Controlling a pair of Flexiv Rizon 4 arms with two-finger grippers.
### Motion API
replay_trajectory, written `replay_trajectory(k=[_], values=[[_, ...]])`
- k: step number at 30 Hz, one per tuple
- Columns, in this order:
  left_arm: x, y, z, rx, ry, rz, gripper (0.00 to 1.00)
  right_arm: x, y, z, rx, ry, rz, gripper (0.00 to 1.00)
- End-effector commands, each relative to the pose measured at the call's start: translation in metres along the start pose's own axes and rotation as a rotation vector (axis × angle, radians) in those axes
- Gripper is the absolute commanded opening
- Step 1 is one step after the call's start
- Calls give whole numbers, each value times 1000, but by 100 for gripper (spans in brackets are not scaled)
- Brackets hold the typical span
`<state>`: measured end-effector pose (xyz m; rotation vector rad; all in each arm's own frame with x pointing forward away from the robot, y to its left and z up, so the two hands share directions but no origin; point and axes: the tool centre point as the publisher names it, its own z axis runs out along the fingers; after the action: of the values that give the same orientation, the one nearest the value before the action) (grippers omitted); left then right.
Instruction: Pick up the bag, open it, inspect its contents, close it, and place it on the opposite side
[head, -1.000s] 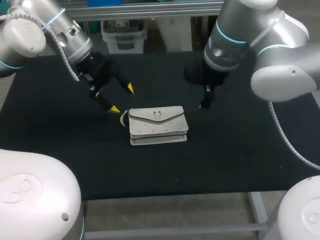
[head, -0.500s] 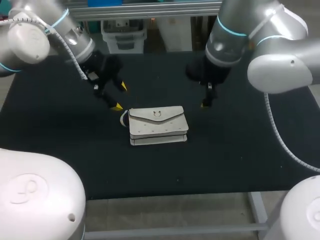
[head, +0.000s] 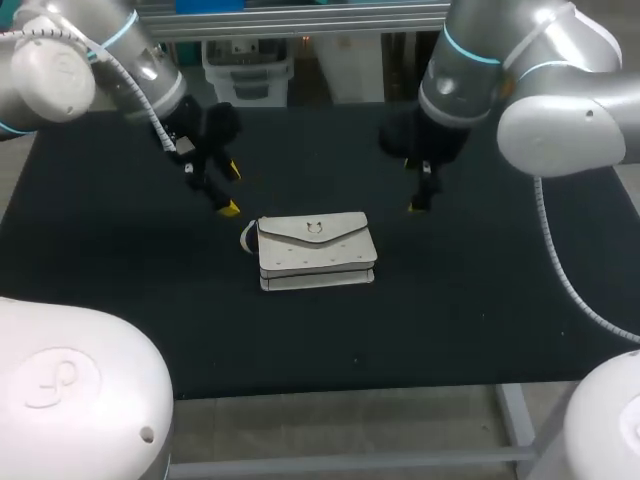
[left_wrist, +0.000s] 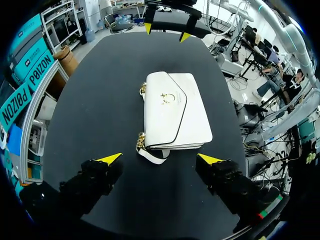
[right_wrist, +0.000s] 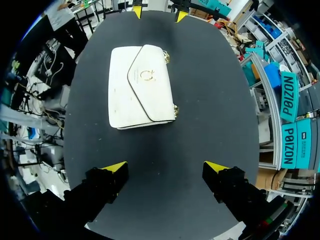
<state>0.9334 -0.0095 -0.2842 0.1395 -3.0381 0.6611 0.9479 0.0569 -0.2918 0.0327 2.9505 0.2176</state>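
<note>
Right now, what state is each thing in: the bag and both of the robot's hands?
bag: flap closed, lying flat on the table, touched by neither hand.
left hand: open, empty, just off the bag's end.
right hand: open, empty, clear of the bag on the other side.

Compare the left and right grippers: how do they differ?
The left gripper hangs close by the bag's strap end; the right gripper stands farther off its opposite end. The head view shows both the left gripper's yellow tips, and both the right gripper's, one only as a sliver. Both are open.
</note>
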Motion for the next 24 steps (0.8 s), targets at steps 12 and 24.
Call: replay_trajectory(k=[12,24], values=[[-8,-8,-7,-107,56,-12,100,-8,-8,1,22,-12,-177,100],[-9,-13,-5,-201,104,109,100,-16,-15,3,26,-2,-299,100]])
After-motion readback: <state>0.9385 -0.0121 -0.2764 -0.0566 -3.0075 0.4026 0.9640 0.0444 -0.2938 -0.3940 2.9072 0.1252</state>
